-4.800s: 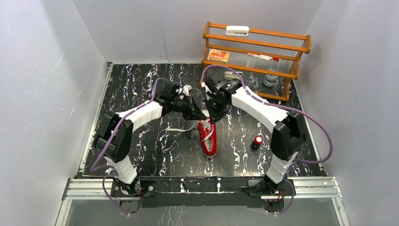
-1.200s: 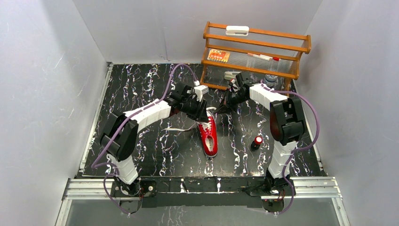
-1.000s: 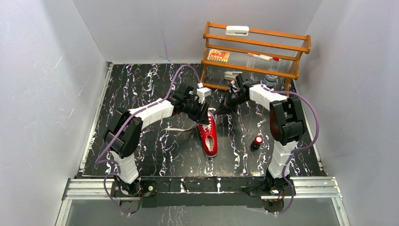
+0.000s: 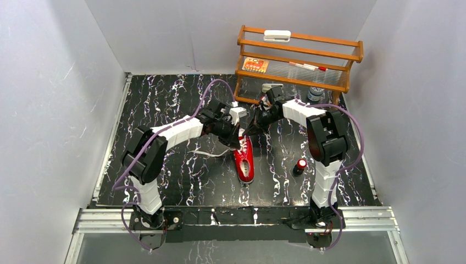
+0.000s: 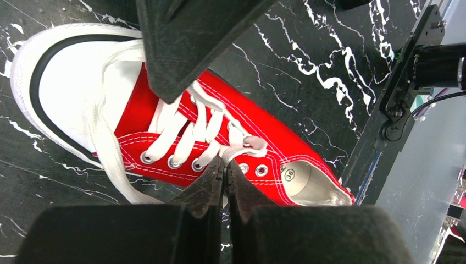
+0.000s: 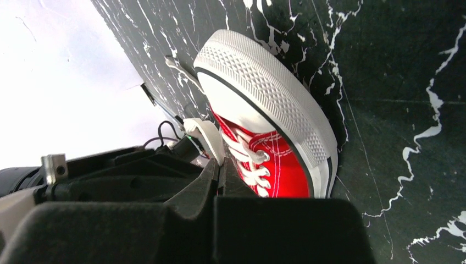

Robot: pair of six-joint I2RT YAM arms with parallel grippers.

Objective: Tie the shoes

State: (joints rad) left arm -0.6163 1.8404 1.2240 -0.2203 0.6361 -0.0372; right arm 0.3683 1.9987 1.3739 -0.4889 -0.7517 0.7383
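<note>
A red canvas shoe [image 4: 244, 160] with white laces and a white toe cap lies mid-table, its toe pointing away from the arm bases. My left gripper [image 4: 237, 138] is over its left side. In the left wrist view the left gripper [image 5: 225, 163] is shut on a white lace [image 5: 242, 149] by the top eyelets of the shoe [image 5: 264, 132]. My right gripper [image 4: 250, 131] hangs over the toe end. In the right wrist view that gripper [image 6: 218, 164] is shut beside the lacing of the shoe [image 6: 286, 170], with a lace pinched at its tips. Its dark finger [image 5: 181, 49] covers part of the laces.
A loose lace end [image 4: 211, 153] trails left of the shoe on the black marbled table [image 4: 165, 104]. A small red-and-black cylinder [image 4: 300, 166] stands to the shoe's right. A wooden rack [image 4: 299, 60] fills the back right corner. White walls enclose the table on three sides.
My left gripper has gone from open to shut on the lace by the eyelets. The right gripper has moved left, closer to the shoe's toe end, and stays shut.
</note>
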